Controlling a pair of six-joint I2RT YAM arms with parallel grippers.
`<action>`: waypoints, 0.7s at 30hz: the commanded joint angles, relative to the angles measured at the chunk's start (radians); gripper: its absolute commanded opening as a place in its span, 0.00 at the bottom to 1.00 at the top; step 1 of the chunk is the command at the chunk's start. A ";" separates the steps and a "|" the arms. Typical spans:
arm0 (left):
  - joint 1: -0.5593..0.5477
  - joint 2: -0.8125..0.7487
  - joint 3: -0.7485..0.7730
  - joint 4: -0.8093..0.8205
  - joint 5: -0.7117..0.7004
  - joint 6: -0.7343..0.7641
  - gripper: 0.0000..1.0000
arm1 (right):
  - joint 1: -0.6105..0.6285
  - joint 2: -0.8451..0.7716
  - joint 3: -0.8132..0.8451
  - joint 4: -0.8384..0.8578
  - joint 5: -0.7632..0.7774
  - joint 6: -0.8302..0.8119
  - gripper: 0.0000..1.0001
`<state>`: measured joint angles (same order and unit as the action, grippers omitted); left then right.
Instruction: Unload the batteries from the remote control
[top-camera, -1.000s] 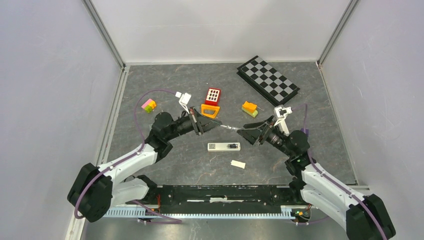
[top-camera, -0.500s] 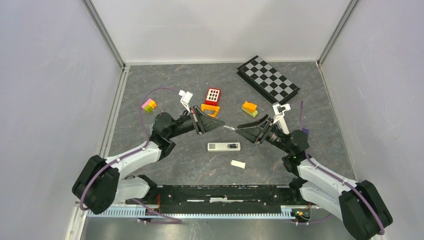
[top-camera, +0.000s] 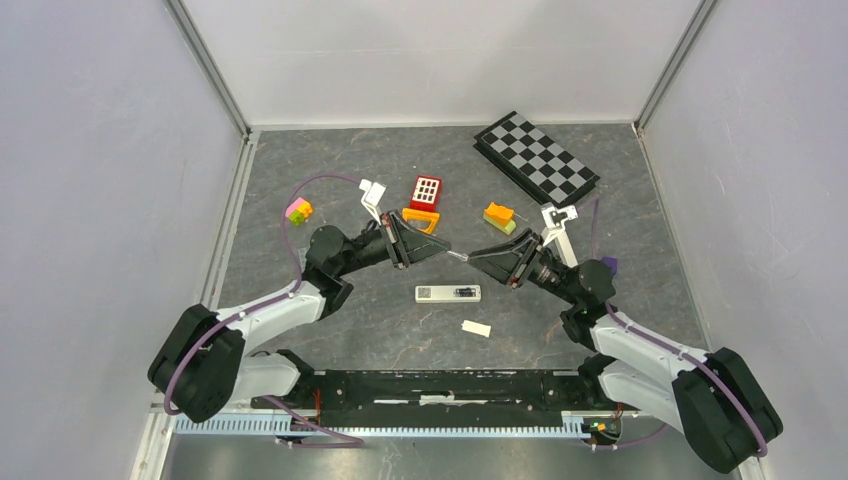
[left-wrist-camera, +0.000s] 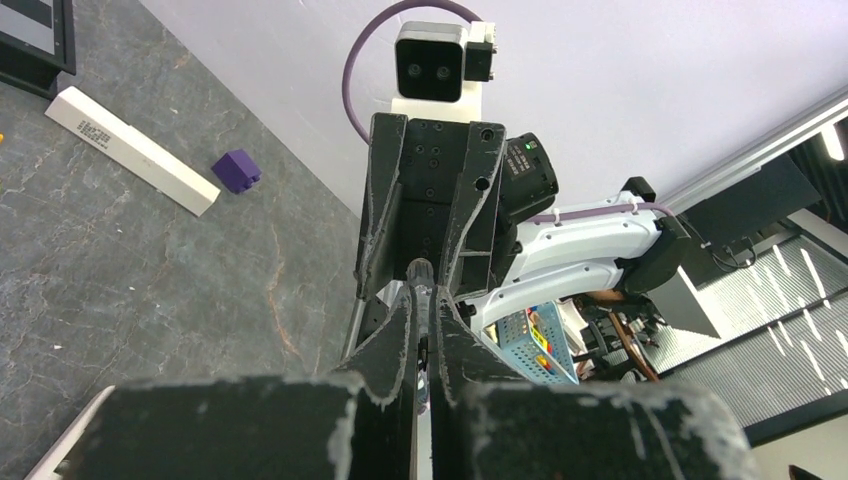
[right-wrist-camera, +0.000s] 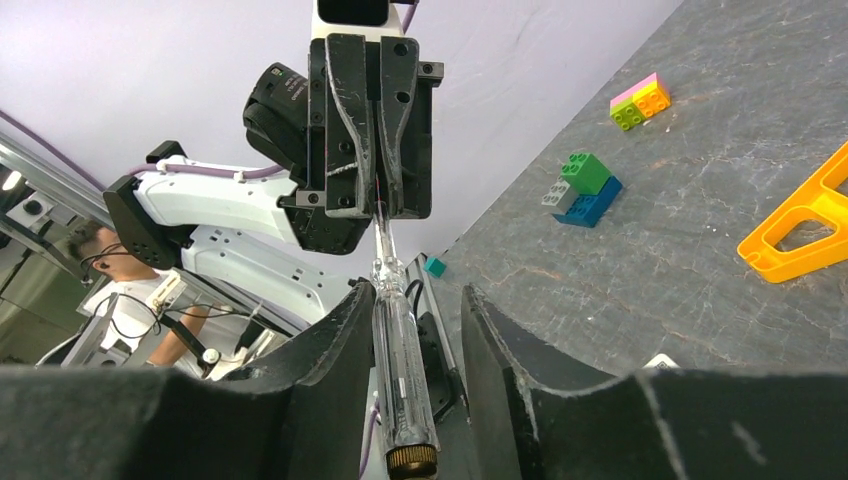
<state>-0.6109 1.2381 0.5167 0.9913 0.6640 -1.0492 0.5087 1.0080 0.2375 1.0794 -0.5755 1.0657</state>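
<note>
- The left end effector (top-camera: 436, 251) is clenched on the thin metal shaft of what looks to be a clear-handled screwdriver (right-wrist-camera: 398, 380), held in the air between the two arms.
- The right end effector (top-camera: 476, 258) is not gripping. Its fingers (right-wrist-camera: 320, 350) flank the handle, which lies against one finger with a gap to the other.
- The batteries (top-camera: 466, 292) sit in the open bay of the white remote control (top-camera: 435, 293), which lies flat on the tabletop (top-camera: 330, 340) below the tool. From above they are too small to count, so this is a judgement.
- The battery cover (top-camera: 476, 328) lies apart, nearer the arm bases.
- Risk: if the left end effector lets go before the right one has clamped, the screwdriver would drop onto the remote control or the tabletop.
- Risk: the handle is off-centre, so closing may shove it sideways, bending against the left grip or tilting the tool.
- Risk: a smooth, round handle could roll in the fingers, leaving the tip badly aimed for prying.
</note>
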 joint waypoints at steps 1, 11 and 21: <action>-0.003 0.002 0.022 0.083 0.019 -0.028 0.02 | 0.003 0.009 0.032 0.053 -0.003 -0.002 0.43; -0.003 0.006 0.010 0.085 0.002 -0.023 0.02 | 0.003 0.001 0.041 0.059 -0.009 0.009 0.39; -0.003 0.005 -0.001 0.076 -0.013 -0.020 0.02 | 0.004 -0.013 0.033 0.057 -0.009 0.029 0.06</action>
<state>-0.6102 1.2484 0.5167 1.0096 0.6559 -1.0626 0.5121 1.0088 0.2405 1.1137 -0.5930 1.0973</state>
